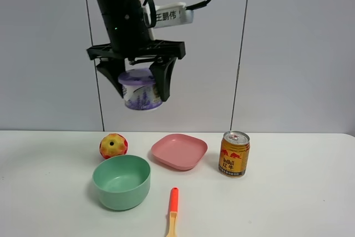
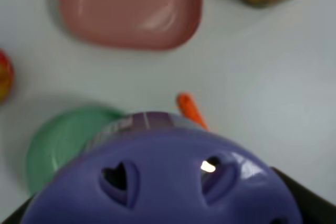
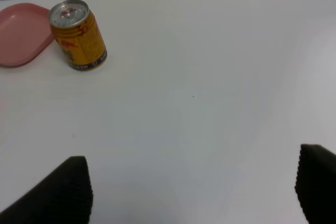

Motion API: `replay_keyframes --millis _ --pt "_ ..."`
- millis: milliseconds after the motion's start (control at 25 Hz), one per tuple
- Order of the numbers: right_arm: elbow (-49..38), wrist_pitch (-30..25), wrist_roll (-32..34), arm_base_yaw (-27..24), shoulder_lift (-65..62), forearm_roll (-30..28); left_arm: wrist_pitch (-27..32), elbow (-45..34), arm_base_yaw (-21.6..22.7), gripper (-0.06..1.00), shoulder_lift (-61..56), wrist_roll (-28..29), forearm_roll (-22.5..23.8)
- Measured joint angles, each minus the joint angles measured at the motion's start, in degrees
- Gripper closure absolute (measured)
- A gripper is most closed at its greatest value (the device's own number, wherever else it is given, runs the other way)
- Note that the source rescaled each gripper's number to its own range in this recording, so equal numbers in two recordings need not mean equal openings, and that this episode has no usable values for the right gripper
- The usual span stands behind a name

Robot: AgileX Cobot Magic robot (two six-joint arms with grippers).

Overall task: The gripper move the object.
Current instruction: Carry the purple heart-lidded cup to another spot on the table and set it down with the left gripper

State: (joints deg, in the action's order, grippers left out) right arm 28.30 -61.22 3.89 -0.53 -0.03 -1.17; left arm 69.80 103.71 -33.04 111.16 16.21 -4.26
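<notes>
Held high above the white table (image 1: 299, 192), a small floral-printed container (image 1: 141, 99) sits clamped in the left tool (image 1: 142, 90). The two black fingers press on its sides just under the lavender lid (image 2: 157, 182), whose heart-shaped slots fill the left wrist view. The height appears deliberate: at this level the load would pass over everything standing below. Where it is meant to land cannot be told.

On the table, from the left, a red-and-yellow apple (image 1: 113, 146) rests close behind an empty green bowl (image 1: 122, 193), which lies roughly beneath the raised container. An orange-handled utensil (image 1: 173, 201) lies in front, to the bowl's right, with its handle pointing away from the near edge. A pink square plate (image 1: 179, 151) comes next, also empty. Either dish looks like a possible landing spot. Just right of the plate stands a gold drink can (image 1: 234, 154), upright and apart from it.

Farther right, the right tool (image 3: 186, 187) hangs over open tabletop. Its fingers are spread wide with nothing between them, and it seems to be kept out of the working arm's way.
</notes>
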Motion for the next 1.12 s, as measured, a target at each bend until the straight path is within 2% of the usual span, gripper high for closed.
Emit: replay_keyframes --millis 200,440,640,840,1120 --pt "0.00 0.00 0.00 0.00 0.00 0.00 -2.12 -13.23 2.94 0.94 -5.99 3.66 -1.68" --pt "0.00 0.00 0.00 0.00 0.00 0.00 -15.82 -30.45 4.34 0.94 -14.84 3.73 -8.60" --pt "0.00 0.00 0.00 0.00 0.00 0.00 -25.38 -41.56 7.10 0.94 -18.45 3.91 -10.93" --pt "0.00 0.00 0.00 0.00 0.00 0.00 -27.70 -46.12 7.95 0.94 -18.58 3.49 -10.56" --pt "0.00 0.00 0.00 0.00 0.00 0.00 -26.07 -46.52 7.88 0.94 -18.88 3.27 -7.25"
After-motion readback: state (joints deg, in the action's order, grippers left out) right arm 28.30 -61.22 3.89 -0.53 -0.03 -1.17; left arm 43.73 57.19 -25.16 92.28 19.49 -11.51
